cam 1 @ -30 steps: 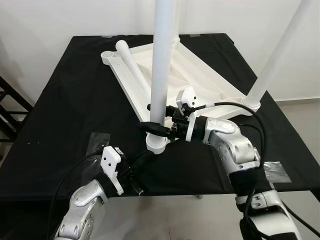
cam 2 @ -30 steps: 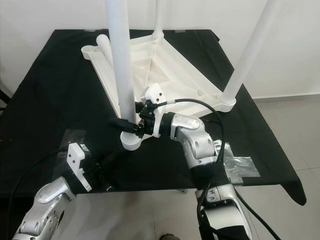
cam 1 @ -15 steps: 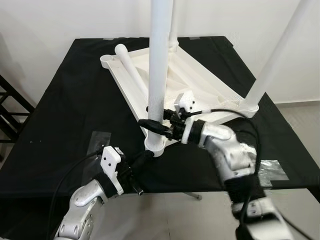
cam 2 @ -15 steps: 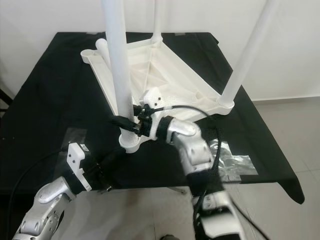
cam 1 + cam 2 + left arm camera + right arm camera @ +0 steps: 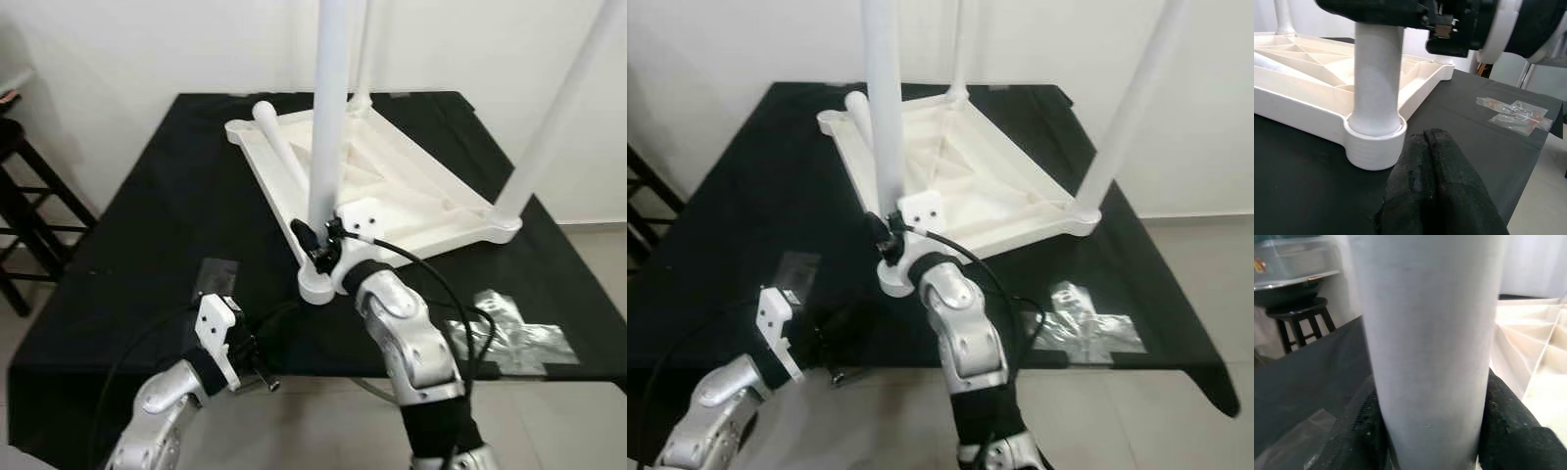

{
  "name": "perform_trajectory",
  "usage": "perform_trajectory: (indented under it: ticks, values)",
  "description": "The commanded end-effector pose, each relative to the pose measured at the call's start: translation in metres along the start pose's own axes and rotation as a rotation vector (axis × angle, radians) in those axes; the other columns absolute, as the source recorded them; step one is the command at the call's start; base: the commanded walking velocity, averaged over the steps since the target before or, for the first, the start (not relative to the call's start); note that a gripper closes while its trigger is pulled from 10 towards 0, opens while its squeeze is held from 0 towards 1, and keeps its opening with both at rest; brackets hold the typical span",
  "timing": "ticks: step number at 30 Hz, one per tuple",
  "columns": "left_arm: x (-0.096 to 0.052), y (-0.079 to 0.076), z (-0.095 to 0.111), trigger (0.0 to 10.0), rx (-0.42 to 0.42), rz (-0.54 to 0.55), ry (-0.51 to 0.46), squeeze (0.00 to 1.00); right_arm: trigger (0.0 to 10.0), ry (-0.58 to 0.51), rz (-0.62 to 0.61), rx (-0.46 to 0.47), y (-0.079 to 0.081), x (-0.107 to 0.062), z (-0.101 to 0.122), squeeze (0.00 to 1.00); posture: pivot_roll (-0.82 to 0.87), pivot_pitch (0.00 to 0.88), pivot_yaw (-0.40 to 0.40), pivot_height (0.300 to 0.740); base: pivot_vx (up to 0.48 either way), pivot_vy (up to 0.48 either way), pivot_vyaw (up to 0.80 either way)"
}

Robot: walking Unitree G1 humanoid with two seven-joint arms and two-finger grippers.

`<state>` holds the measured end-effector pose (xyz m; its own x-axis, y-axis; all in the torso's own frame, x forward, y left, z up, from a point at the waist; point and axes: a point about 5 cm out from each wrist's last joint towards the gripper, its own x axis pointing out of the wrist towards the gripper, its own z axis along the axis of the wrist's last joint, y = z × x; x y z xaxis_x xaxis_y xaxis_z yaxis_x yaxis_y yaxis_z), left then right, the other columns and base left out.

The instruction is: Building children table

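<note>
A white children's table top (image 5: 411,196) lies upside down on a black-covered table (image 5: 147,225). Three white legs stand up from its corners. My right gripper (image 5: 313,243) is shut on the near leg (image 5: 327,127), just above its corner socket (image 5: 315,287). In the right wrist view that leg (image 5: 1430,347) sits between the black fingers (image 5: 1508,431). A loose leg (image 5: 281,149) lies flat on the frame's left side. My left gripper (image 5: 1425,142) is shut with nothing in it, low on the cloth just before the same socket (image 5: 1375,144).
Crumpled clear tape (image 5: 509,328) lies on the cloth at the right front, and another patch (image 5: 217,277) at the left front. A dark stool (image 5: 24,206) stands left of the table. The table's front edge (image 5: 323,367) is close to my arms. A white wall is behind.
The whole picture has shifted, so the camera moved. My right forearm has swung in towards the middle while its gripper stays on the near leg. The left gripper holds its place.
</note>
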<state>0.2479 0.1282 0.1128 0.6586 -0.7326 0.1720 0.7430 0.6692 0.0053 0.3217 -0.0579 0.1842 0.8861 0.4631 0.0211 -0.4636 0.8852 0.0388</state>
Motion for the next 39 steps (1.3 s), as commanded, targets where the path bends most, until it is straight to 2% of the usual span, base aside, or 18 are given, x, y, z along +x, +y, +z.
perform_trajectory:
  ticks: [1,4,5,6,7,8,11,12,17,18,20,26,27,28,37,39]
  values:
    - [-0.002,0.001,-0.002,10.0,0.000,-0.001,0.019,0.00,10.0,0.102,0.001,0.062,-0.004,0.000,-0.018,1.00,0.05,0.126,-0.008,0.740,0.000,0.000,0.00]
    - [-0.002,0.001,-0.002,10.0,0.001,0.000,0.019,0.00,10.0,0.085,0.046,0.072,0.000,0.002,-0.013,1.00,0.05,0.125,-0.008,0.740,0.000,0.000,0.00]
    - [-0.002,0.000,-0.002,10.0,0.001,0.000,0.019,0.00,10.0,0.032,0.155,0.075,0.009,0.004,0.001,1.00,0.05,0.125,-0.008,0.740,0.000,0.000,0.00]
    - [-0.002,0.000,-0.002,10.0,0.001,0.000,0.019,0.00,10.0,0.032,0.155,0.075,0.009,0.004,0.001,1.00,0.05,0.125,-0.008,0.740,0.000,0.000,0.00]
    - [-0.001,0.000,-0.003,10.0,0.001,0.000,0.018,0.00,10.0,0.010,0.210,0.072,0.011,0.004,0.006,0.71,0.05,0.124,-0.009,0.740,0.000,0.000,0.00]
    - [-0.001,0.000,-0.003,10.0,0.000,0.000,0.018,0.00,10.0,-0.006,0.265,0.054,0.012,0.004,0.011,0.00,0.05,0.123,-0.010,0.740,0.000,0.000,0.00]
    - [0.000,0.000,-0.003,10.0,-0.001,-0.001,0.016,0.00,10.0,-0.034,0.445,-0.028,0.013,0.003,0.022,0.00,0.05,0.123,-0.012,0.740,0.000,0.000,0.00]
    - [0.000,0.000,-0.003,10.0,-0.001,-0.001,0.016,0.00,10.0,-0.034,0.445,-0.028,0.013,0.003,0.022,0.00,0.05,0.123,-0.012,0.740,0.000,0.000,0.00]
    - [0.001,-0.001,-0.003,10.0,-0.001,0.001,0.014,0.00,10.0,-0.030,0.710,-0.135,0.008,-0.005,0.029,0.00,0.05,0.122,-0.015,0.740,0.000,0.000,0.00]
    - [0.001,-0.001,-0.003,10.0,-0.001,0.001,0.014,0.00,10.0,-0.030,0.710,-0.135,0.008,-0.005,0.029,0.00,0.05,0.122,-0.015,0.740,0.000,0.000,0.00]
    - [0.001,-0.001,-0.003,10.0,-0.001,0.001,0.014,0.00,10.0,-0.026,0.790,-0.148,0.000,-0.004,0.031,0.00,0.05,0.120,-0.014,0.740,0.000,0.000,0.00]
    - [0.001,-0.001,-0.003,10.0,-0.001,0.000,0.014,0.00,10.0,-0.013,0.825,-0.154,-0.008,0.000,0.031,0.00,0.06,0.119,-0.016,0.740,0.000,0.000,0.00]
    - [0.001,-0.001,-0.003,10.0,-0.001,0.000,0.014,0.00,2.3,-0.010,0.841,-0.152,-0.011,0.001,0.031,0.00,0.06,0.119,-0.016,0.740,0.000,0.000,0.00]
    - [0.001,-0.001,-0.003,10.0,0.000,0.001,0.014,0.00,0.0,-0.008,0.858,-0.152,-0.013,0.002,0.032,0.00,0.06,0.118,-0.017,0.740,0.000,0.000,0.00]
    - [0.000,-0.001,-0.003,10.0,0.000,0.002,0.014,0.00,0.0,0.002,0.870,-0.139,-0.022,0.004,0.030,0.00,0.06,0.122,-0.014,0.740,0.000,0.000,0.00]
    - [0.000,-0.001,-0.003,10.0,-0.001,0.001,0.014,0.00,0.0,0.021,0.784,-0.139,-0.025,0.005,0.021,0.00,0.06,0.123,-0.015,0.740,0.000,0.000,0.00]
